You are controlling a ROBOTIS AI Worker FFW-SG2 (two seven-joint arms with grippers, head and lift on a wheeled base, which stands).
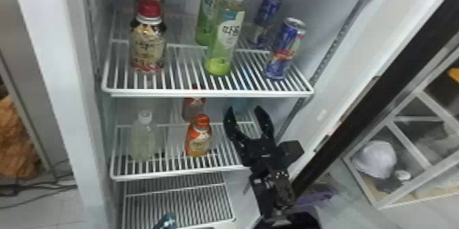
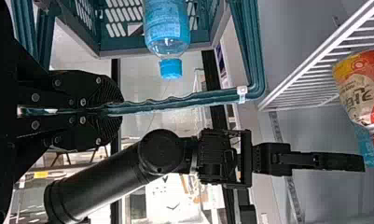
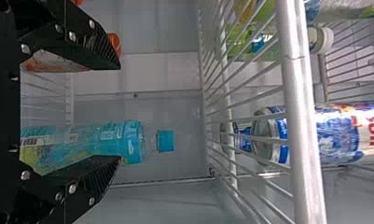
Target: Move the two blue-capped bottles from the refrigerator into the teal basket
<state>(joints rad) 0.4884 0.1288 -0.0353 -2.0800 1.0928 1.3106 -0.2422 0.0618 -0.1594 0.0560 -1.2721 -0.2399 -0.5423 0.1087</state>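
In the head view my right gripper point(image 1: 245, 109) stands open at the middle shelf's right side. A blue bottle point(image 1: 241, 103) shows faintly behind its fingers. In the right wrist view that blue-capped bottle point(image 3: 121, 140) stands upright beyond the open right gripper point(image 3: 119, 113), nearer one finger, with its cap past the fingertips. In the left wrist view my left gripper point(image 2: 114, 111) is shut on the handle of the teal basket point(image 2: 175, 103). Another blue-capped bottle point(image 2: 168, 28) is at the basket, its cap towards the handle.
An orange bottle point(image 1: 198, 137) and a pale bottle point(image 1: 144, 137) stand left of the right gripper. The upper shelf point(image 1: 205, 93), holding several bottles and cans, lies above it. The refrigerator's side wall point(image 1: 348, 64) is to the right.
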